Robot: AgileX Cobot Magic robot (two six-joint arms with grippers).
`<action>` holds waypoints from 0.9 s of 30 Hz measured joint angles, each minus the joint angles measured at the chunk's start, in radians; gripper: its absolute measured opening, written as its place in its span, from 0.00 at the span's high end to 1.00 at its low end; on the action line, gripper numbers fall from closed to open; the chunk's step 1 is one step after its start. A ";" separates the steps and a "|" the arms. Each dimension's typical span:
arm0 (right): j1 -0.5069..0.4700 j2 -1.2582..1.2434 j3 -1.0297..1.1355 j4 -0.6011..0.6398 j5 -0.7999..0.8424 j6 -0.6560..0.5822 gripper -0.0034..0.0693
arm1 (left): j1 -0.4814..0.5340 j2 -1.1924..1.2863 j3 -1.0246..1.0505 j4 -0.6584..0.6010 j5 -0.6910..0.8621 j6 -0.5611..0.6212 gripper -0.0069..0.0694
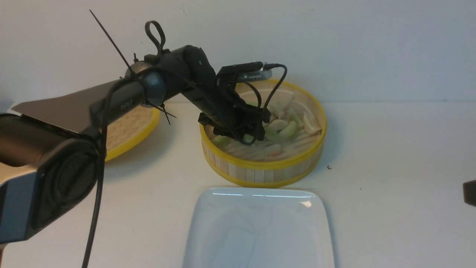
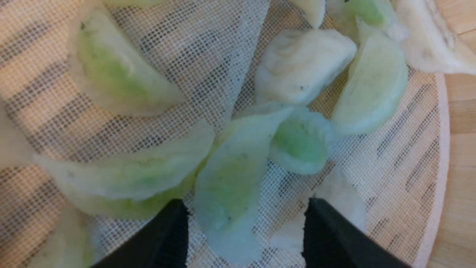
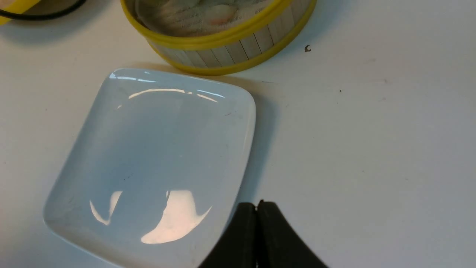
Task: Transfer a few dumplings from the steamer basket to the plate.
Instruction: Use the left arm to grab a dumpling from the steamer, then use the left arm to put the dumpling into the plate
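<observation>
Dumplings (image 2: 232, 186) betw. open L fingers (image 2: 178, 223) in wrist cam; front view hides them.

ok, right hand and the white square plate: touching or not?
Not touching. The right wrist view shows the shut right hand overlapping the edge of the white square plate, but the hand is well above it.

The front view's lower edge cuts off the plate (image 1: 256, 230).
</observation>
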 joint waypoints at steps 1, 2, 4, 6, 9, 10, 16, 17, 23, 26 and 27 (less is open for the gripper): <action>0.000 0.000 0.000 0.000 0.000 0.000 0.97 | 0.000 0.000 0.000 0.000 -0.001 0.000 0.39; 0.000 0.000 0.000 0.000 0.000 0.000 0.97 | 0.000 0.001 -0.001 -0.007 -0.014 0.000 0.40; 0.000 0.000 0.000 0.000 0.000 0.000 0.97 | 0.000 0.002 -0.001 -0.012 -0.029 0.001 0.42; 0.000 0.000 0.000 0.000 0.000 0.000 0.97 | 0.000 0.003 -0.001 -0.012 -0.031 0.002 0.47; 0.000 0.000 0.000 0.000 0.000 0.000 0.97 | 0.000 0.008 -0.001 -0.012 -0.034 0.003 0.63; 0.000 0.000 0.000 0.000 0.000 0.000 0.97 | 0.000 0.009 -0.001 -0.012 -0.033 0.004 0.67; 0.000 0.000 0.000 0.000 0.002 0.000 0.97 | 0.000 0.011 -0.001 -0.013 -0.033 0.008 0.82; 0.000 0.000 0.000 0.000 0.002 0.000 0.97 | 0.000 0.009 -0.001 -0.007 -0.031 0.008 0.82; 0.000 0.000 0.000 0.001 0.002 0.000 0.97 | -0.001 -0.058 0.001 0.134 0.044 0.015 0.82; 0.000 0.000 0.000 0.001 0.002 0.000 0.97 | -0.001 -0.126 0.001 0.193 0.087 0.015 0.82; 0.000 0.000 0.000 0.001 0.002 0.000 0.97 | -0.001 -0.149 0.001 0.204 0.103 0.015 0.82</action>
